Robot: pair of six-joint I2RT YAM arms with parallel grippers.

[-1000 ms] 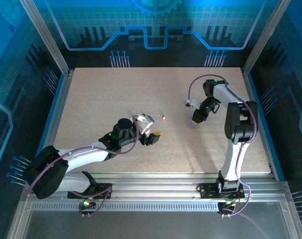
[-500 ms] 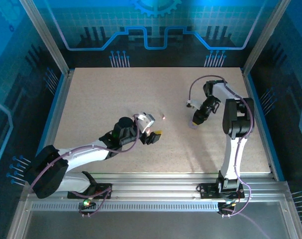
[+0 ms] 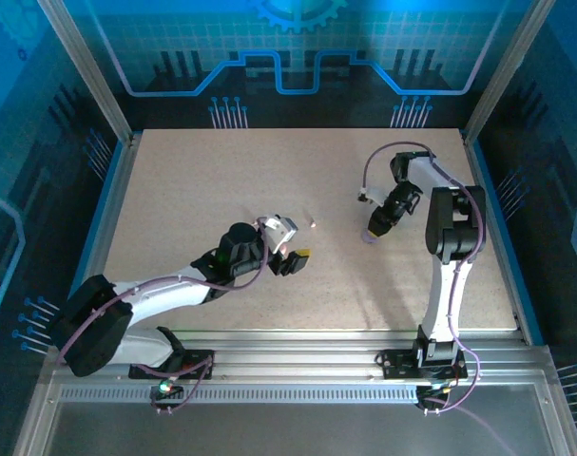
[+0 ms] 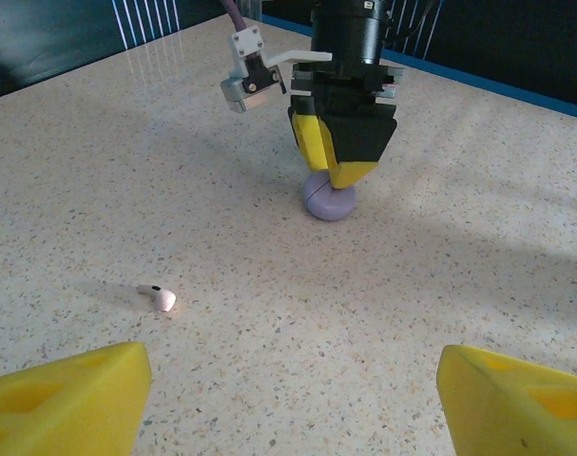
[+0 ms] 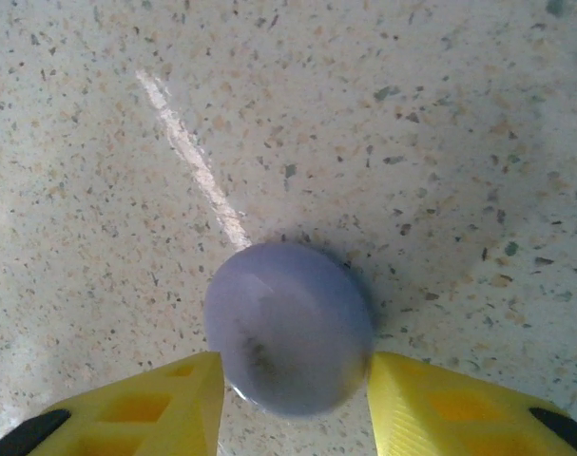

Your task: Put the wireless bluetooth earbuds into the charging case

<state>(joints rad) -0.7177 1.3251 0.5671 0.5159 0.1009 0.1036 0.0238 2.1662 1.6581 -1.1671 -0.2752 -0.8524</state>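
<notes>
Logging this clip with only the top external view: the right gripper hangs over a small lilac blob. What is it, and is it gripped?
Observer: It is a round lilac case, lid closed, sitting on the table between the yellow fingers of the right gripper. I cannot tell whether they press it.
Operator: And the pale speck near the middle?
Observer: The left wrist view shows a pinkish-white earbud lying on its side, well apart from the case.
Operator: Is the left gripper carrying anything?
Observer: No, its fingers are spread wide with nothing between them.
</notes>
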